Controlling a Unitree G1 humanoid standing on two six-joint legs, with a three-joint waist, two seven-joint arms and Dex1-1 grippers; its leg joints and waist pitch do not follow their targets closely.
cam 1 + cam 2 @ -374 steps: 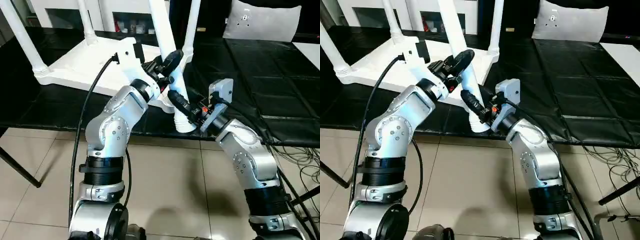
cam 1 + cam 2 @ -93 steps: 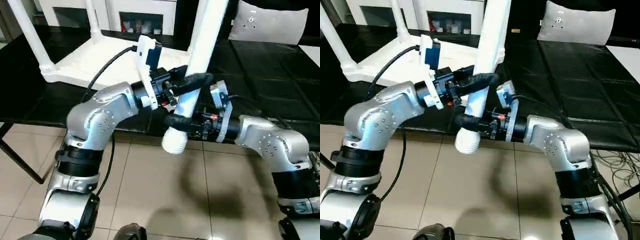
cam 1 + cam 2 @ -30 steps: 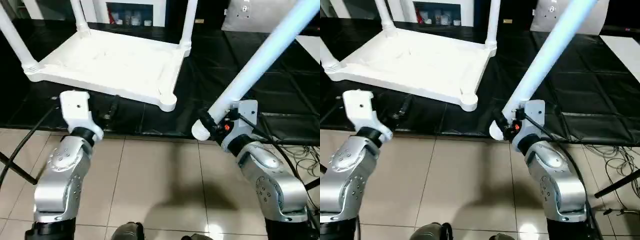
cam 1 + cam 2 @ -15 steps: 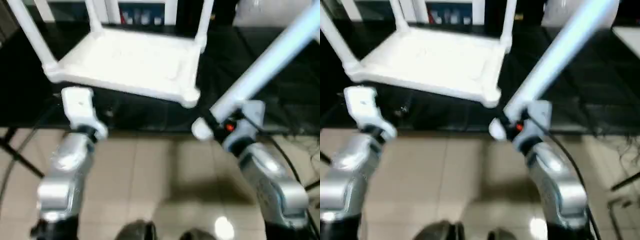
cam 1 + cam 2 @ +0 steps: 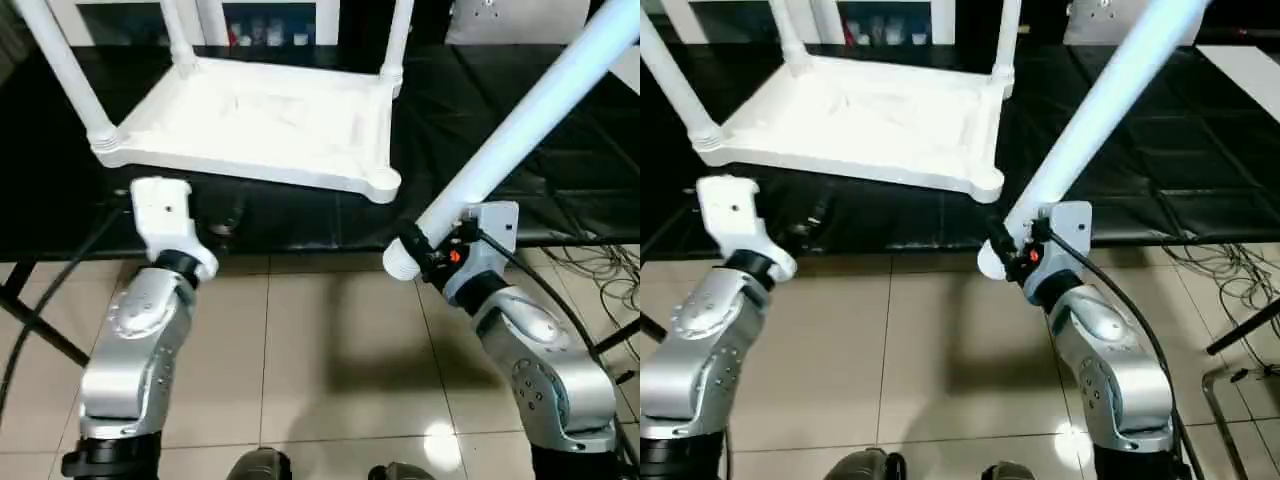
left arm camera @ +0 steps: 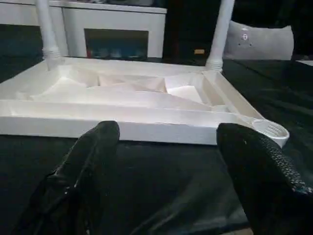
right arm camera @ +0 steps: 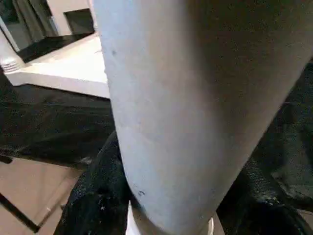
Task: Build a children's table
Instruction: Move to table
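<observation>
Head views: table (image 5: 260, 125) upside down on black bench (image 5: 560, 170), three legs in, near corner socket (image 5: 383, 183) empty. Right tool (image 5: 418, 252) clamps fourth leg (image 5: 520, 140) at its thick end, slanted away.
Left wrist: left tool (image 6: 166, 161) spread, empty, facing table.
Right wrist: leg gripped between fingers (image 7: 95, 196).

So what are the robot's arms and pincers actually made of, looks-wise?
Both arms are rounded silver metal segments with black joint rings. White boxy camera mounts sit at each wrist, and black cables trail off. The left gripper has two thick black textured fingers; a small red light glows by the right gripper.
</observation>
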